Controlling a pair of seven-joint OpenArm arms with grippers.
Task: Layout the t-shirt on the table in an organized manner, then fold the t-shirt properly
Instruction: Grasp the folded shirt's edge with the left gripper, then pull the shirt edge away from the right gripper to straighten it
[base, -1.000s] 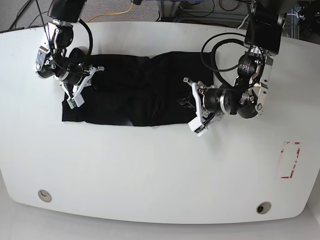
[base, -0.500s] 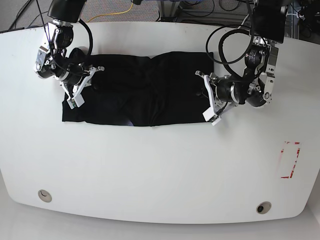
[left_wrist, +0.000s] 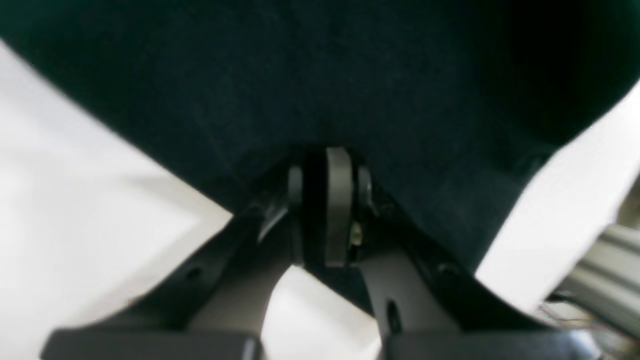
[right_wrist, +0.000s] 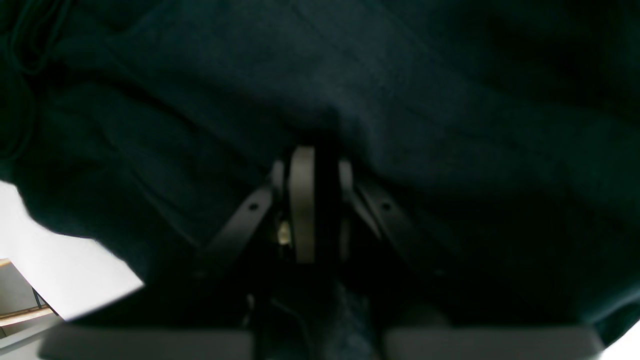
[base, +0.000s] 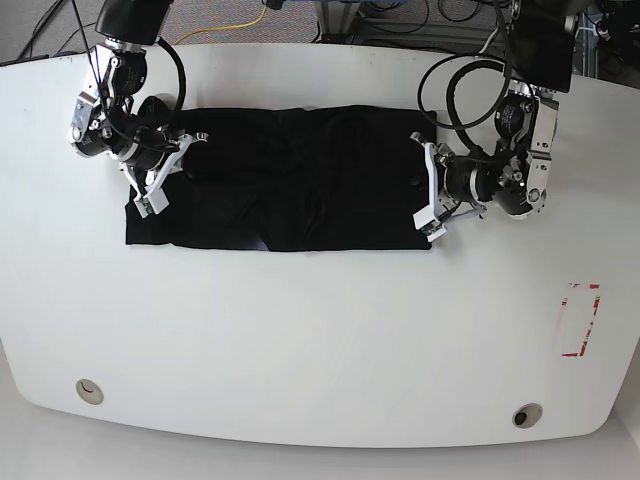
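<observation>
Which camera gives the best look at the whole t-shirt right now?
The base view: it shows the whole black t-shirt spread in a long band across the white table, most of its edges visible. The left wrist view shows only one blurred corner, and the right wrist view only dark folds filling the picture.

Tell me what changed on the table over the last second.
The left gripper, shut on the t-shirt, pulled its edge outward, toward the base view's right, stretching the bunched cloth into a flatter rectangle. The right gripper stayed clamped on the opposite end, and the table and red tape outline are unchanged.
</observation>
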